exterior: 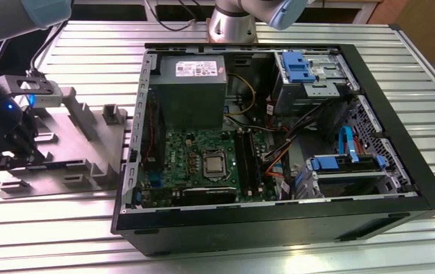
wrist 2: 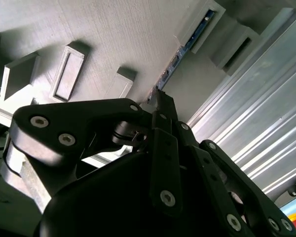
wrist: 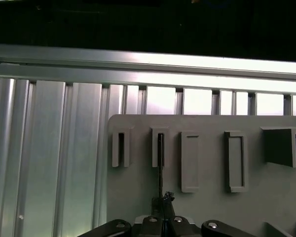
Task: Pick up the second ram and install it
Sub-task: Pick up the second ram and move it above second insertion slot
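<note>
The second ram [wrist 2: 187,47] is a thin dark blue-green stick standing on edge in the slots of a grey fixture plate [exterior: 96,154] at the exterior view's left. In the first wrist view the ram [wrist: 160,163] shows edge-on as a dark line running out of one holder. My gripper [exterior: 19,157] is low over the plate's near side. Its black fingers [wrist 2: 163,106] are drawn together on the ram's near end, and the gripper [wrist: 163,201] is shut on it. The green motherboard [exterior: 194,154] with its long black slots [exterior: 249,165] lies inside the open case.
The open black computer case [exterior: 400,188] lies on the ribbed aluminium table [exterior: 73,228], right of the fixture. Inside are a grey power supply [exterior: 190,85], blue-tabbed drive bays [exterior: 301,68] and loose cables [exterior: 278,154]. Raised grey blocks [exterior: 115,114] stand on the fixture plate.
</note>
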`<state>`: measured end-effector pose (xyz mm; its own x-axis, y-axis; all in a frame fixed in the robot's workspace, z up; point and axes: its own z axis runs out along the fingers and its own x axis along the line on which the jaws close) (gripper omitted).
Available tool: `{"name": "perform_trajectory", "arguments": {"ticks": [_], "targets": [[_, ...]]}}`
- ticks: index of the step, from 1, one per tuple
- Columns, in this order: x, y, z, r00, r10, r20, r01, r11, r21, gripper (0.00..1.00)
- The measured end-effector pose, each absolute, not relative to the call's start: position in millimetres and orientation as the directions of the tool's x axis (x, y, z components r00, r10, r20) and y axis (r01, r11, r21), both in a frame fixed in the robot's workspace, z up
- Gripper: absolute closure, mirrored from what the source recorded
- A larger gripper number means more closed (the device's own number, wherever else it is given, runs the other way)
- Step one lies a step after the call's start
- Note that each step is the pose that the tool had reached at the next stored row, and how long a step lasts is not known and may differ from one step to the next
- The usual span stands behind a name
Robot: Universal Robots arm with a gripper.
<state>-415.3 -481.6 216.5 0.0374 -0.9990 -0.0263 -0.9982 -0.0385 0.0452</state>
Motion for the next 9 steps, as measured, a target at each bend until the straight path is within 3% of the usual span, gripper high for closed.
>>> {"name": "perform_trajectory", "arguments": {"ticks": [9], "targets": [[-415.4, -481.6, 215.1, 0.037, -0.999, -0.026, -0.998, -0.038, 0.045, 0.89]]}}
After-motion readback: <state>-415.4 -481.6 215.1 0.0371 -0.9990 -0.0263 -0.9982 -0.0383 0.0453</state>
